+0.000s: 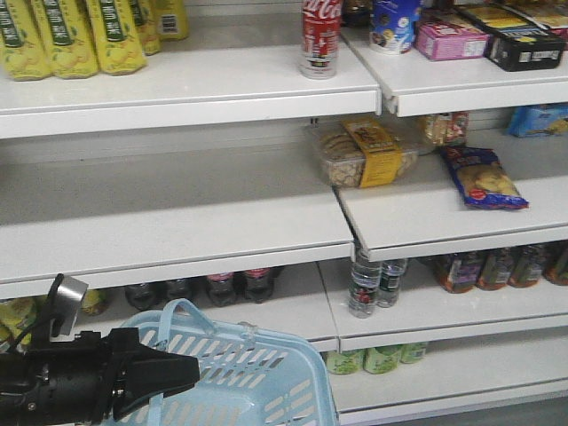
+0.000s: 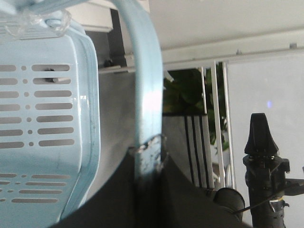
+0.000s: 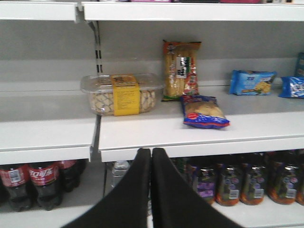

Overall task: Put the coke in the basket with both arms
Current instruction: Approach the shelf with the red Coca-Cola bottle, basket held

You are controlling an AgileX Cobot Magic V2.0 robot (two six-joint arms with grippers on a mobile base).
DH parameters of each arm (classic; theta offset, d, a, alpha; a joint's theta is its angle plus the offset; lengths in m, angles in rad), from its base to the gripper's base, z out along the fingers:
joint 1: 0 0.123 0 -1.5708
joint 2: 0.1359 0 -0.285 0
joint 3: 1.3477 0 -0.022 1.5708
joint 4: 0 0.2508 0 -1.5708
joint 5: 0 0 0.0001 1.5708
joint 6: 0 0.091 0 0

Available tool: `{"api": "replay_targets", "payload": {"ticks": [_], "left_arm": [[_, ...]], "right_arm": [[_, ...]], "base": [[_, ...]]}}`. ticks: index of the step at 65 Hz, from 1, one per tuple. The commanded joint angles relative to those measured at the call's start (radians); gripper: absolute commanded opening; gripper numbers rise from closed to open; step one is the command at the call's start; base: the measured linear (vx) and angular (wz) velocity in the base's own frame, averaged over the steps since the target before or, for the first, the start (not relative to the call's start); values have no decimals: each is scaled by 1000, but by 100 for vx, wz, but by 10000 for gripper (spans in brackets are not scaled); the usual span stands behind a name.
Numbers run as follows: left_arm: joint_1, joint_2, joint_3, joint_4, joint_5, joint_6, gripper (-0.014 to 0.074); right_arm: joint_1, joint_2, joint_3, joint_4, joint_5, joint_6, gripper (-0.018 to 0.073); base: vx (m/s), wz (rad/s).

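The coke (image 1: 320, 35), a slim red can with white script, stands upright on the top shelf near the gap between two shelf boards. The light blue basket (image 1: 257, 377) hangs low at the front. My left gripper (image 1: 191, 371) is shut on the basket's handle (image 2: 145, 85), which runs up from between the black fingers (image 2: 173, 190) in the left wrist view. My right gripper (image 3: 151, 151) is shut on nothing and faces the front edge of the middle shelf. The coke is out of the right wrist view.
Yellow packs (image 1: 71, 35) fill the top shelf's left end. A clear biscuit box (image 1: 364, 155) and a blue snack bag (image 1: 484, 177) lie on the middle shelf. Dark cola bottles (image 1: 231, 286) and water bottles (image 1: 373, 284) stand below.
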Motion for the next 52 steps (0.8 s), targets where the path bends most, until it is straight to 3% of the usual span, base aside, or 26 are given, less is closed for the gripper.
{"api": "replay_targets", "payload": {"ticks": [1,22,52], "left_arm": [[-3,-25,-23,-95,71,6,-6],[-3,-25,-23,-95,71,6,-6],[-3,-25,-23,-95,71,6,-6]], "right_arm": [[0,-18,11,-3,-72,-5,-10],[0,-18,11,-3,-72,-5,-10],[0,-18,11,-3,-72,-5,-10]], "base": [[8,47],[7,37],[6,11]]}}
